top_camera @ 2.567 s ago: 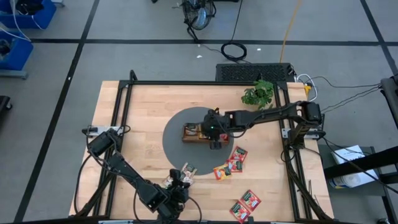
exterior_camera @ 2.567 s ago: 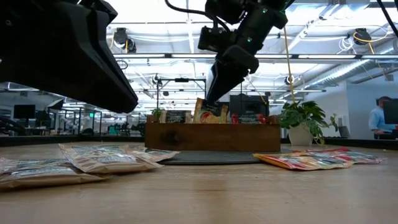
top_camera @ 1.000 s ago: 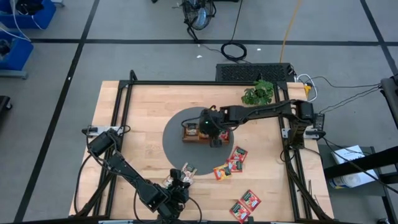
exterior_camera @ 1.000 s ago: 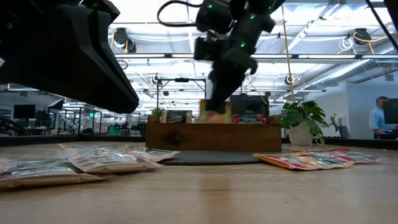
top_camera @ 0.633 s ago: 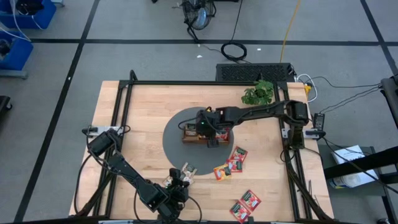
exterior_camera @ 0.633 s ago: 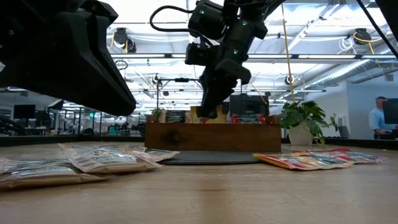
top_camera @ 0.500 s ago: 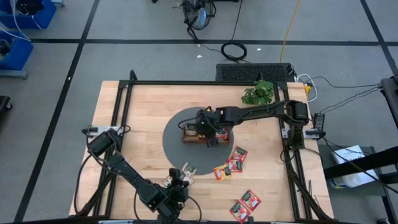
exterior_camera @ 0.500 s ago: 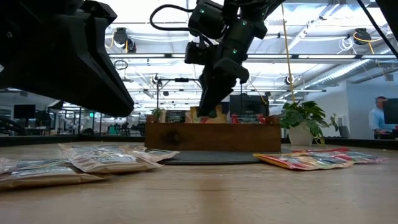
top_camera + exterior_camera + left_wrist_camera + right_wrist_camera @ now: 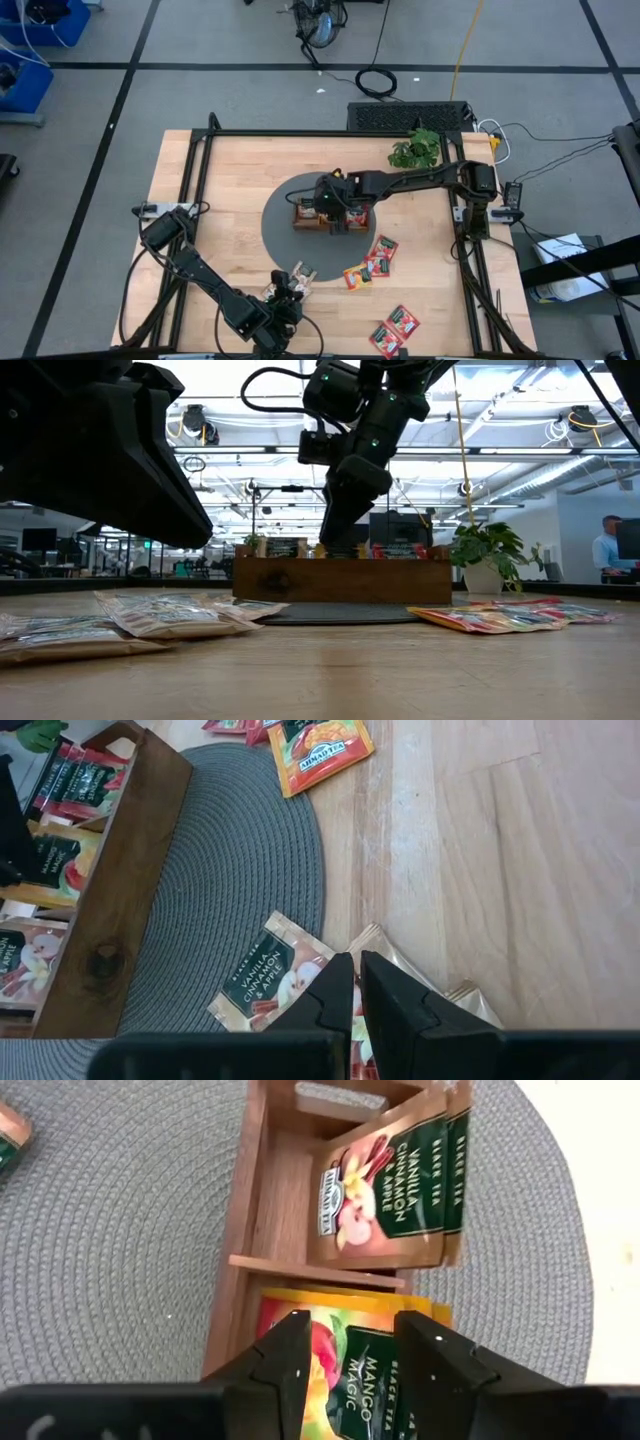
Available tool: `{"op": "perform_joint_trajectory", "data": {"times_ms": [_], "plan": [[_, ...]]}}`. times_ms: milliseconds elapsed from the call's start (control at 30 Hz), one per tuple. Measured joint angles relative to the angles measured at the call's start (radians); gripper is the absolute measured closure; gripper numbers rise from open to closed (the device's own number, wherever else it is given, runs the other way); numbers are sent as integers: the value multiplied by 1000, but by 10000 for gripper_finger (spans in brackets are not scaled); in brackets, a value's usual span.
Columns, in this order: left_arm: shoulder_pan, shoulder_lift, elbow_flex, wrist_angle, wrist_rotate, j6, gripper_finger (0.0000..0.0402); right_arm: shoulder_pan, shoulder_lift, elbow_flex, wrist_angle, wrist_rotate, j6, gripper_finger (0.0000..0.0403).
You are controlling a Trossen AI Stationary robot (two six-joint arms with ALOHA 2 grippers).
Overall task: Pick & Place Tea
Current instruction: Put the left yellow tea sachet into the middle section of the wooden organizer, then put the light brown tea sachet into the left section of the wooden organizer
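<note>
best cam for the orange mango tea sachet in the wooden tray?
Right wrist view: orange mango tea sachet fills the brown wooden tray's middle compartment, label readable. Left wrist shows it partly. High and low views: blocked by the right arm.

The right arm stretches in from its base at the right edge, long and nearly level, with its wrist bent downward. Its right hand (image 9: 333, 212) points down at a slant, and the two fingers (image 9: 286, 1363) stand parted with a clear gap between them, gripping nothing. The left arm lies folded low at the near left side. Its left hand (image 9: 287, 297) hangs close to the worktop, fingers (image 9: 327, 998) pressed almost together.
</note>
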Motion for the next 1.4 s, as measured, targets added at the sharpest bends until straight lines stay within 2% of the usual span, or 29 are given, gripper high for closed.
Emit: {"op": "perform_joint_trajectory", "data": {"times_ms": [267,300,433,500,600,733,833,967,1100,1267,1400], "plan": [[0,0,0,-11,0,-2,371,3,-35,-2,23,-1,0,282],[-1,0,0,-19,0,-2,371,7,-46,-2,26,16,5,283],[-18,0,0,-86,0,-12,371,67,-109,-75,124,200,38,293],[-28,0,0,-120,0,-46,371,118,-141,-149,224,219,1,305],[-58,-5,0,-183,14,-105,371,204,-209,-266,378,180,10,328],[-120,-11,0,-225,99,-185,371,343,-285,-478,670,152,47,365],[-154,-33,6,-207,47,-214,371,427,-313,-631,930,129,1,394],[-157,-49,9,-165,-28,-257,371,478,-326,-770,1208,68,-70,394],[-123,-55,9,-122,-35,-268,371,501,-324,-844,1316,33,3,391],[-43,-55,9,-132,7,-291,371,528,-288,-844,1314,-33,78,396],[14,-55,9,-181,159,-390,371,541,-176,-765,1345,-49,78,401]]}}
